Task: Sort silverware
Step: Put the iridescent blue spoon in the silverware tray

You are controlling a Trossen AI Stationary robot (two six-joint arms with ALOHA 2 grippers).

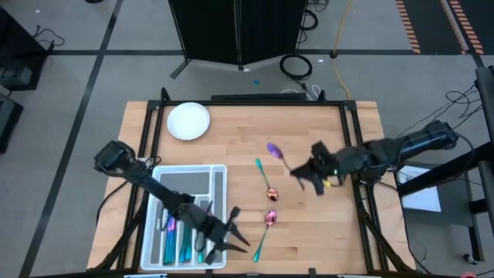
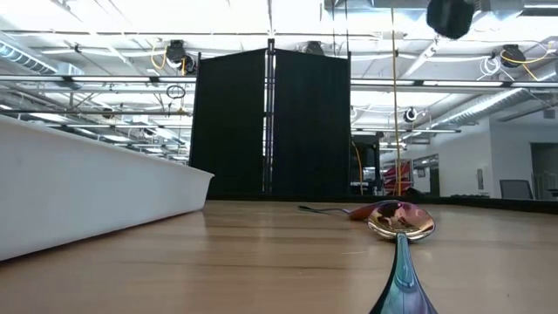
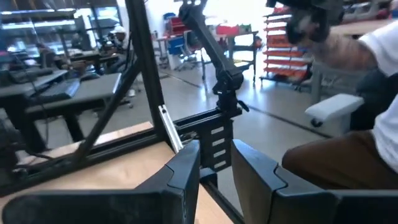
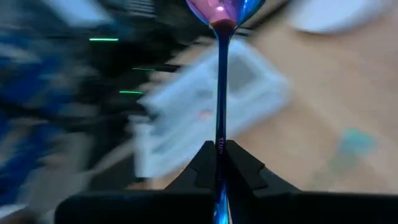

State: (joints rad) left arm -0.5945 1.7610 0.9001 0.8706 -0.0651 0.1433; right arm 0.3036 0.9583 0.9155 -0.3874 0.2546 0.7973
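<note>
My right gripper [image 1: 299,172] is over the table's right half, shut on an iridescent spoon [image 1: 278,154] with a purple bowl [image 4: 221,9]. Two more spoons lie flat on the wood: one with a teal handle [image 1: 265,179] and one nearer the front edge [image 1: 266,228], whose bowl shows close up in the low view [image 2: 401,221]. More silverware [image 1: 174,234] lies in the translucent white tray [image 1: 220,174]. My left gripper [image 1: 238,229] is open and empty by the tray's near right corner; it also shows in its own wrist view [image 3: 214,165]. My right gripper pinches the spoon's slim handle [image 4: 219,152] between its two fingers, toward the end away from the bowl. The handle runs crosswise to the fingers. The bowl points toward the table's far left. The spoon is off the table.
A white round plate [image 1: 188,121] stands at the table's far left. The tray's wall [image 2: 87,196] fills the left of the low view. A black metal frame [image 1: 351,116] runs along the table's edges. A seated person [image 3: 348,143] shows beyond the table in the left wrist view.
</note>
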